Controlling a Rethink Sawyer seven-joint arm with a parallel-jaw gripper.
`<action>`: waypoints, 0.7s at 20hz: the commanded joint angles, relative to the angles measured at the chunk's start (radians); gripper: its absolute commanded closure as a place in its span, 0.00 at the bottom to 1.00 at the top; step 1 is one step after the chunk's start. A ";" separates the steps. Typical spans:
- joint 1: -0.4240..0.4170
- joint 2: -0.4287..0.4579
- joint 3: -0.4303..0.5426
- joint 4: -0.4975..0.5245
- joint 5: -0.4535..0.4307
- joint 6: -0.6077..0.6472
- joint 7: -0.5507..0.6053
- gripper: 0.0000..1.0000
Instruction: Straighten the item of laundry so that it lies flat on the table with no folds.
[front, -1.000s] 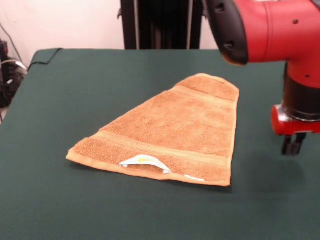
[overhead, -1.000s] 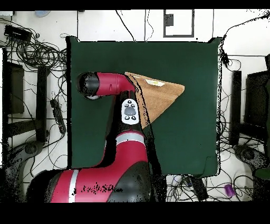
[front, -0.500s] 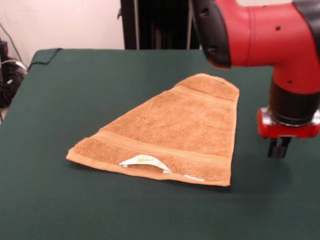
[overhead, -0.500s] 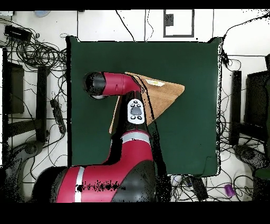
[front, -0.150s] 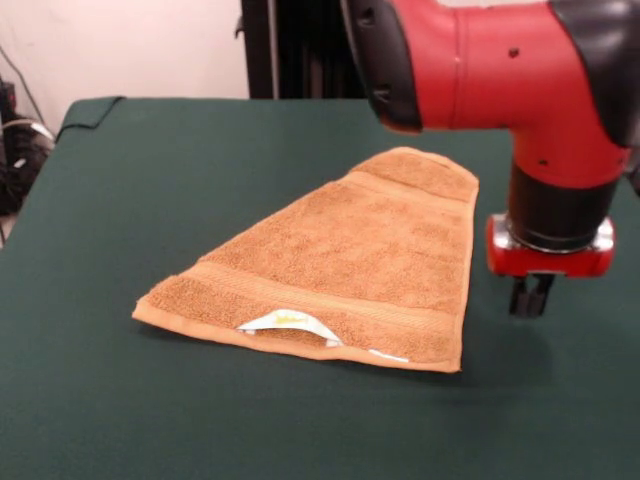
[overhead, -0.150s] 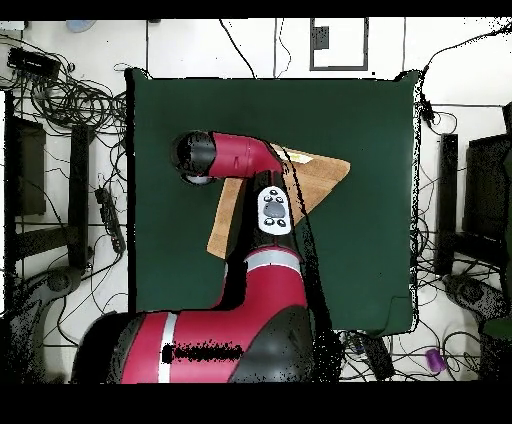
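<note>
The item of laundry (front, -0.150s: 340, 255) is an orange-tan terry towel lying folded over on the table (front, -0.150s: 150, 170). It forms a wedge, wide at the near end and narrow at the far end. Its white label (front, -0.150s: 287, 322) curls out from the near hem. In the front view my gripper (front, -0.150s: 530, 297) hangs just above the green cloth, a little to the right of the towel's right edge and apart from it. From overhead the red arm (overhead, -0.150s: 235, 158) covers the gripper and the towel's middle. There only the towel's ends (overhead, -0.150s: 322, 178) show on the table (overhead, -0.150s: 370, 250).
Green cloth runs wide on every side of the towel. Cables (overhead, -0.150s: 60, 100) and dark stands (overhead, -0.150s: 445, 200) ring the table on the floor. A bundle of cables (front, -0.150s: 15, 150) sits off the table's left edge in the front view.
The arm has swung left in the front view, bringing the gripper closer to the towel's right edge. The towel has not moved.
</note>
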 joint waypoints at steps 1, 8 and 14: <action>-0.005 -0.099 0.009 0.060 -0.039 0.246 0.027 1.00; -0.025 -0.152 0.032 0.057 -0.047 0.365 0.008 1.00; -0.080 -0.097 0.073 0.064 -0.089 0.249 -0.059 1.00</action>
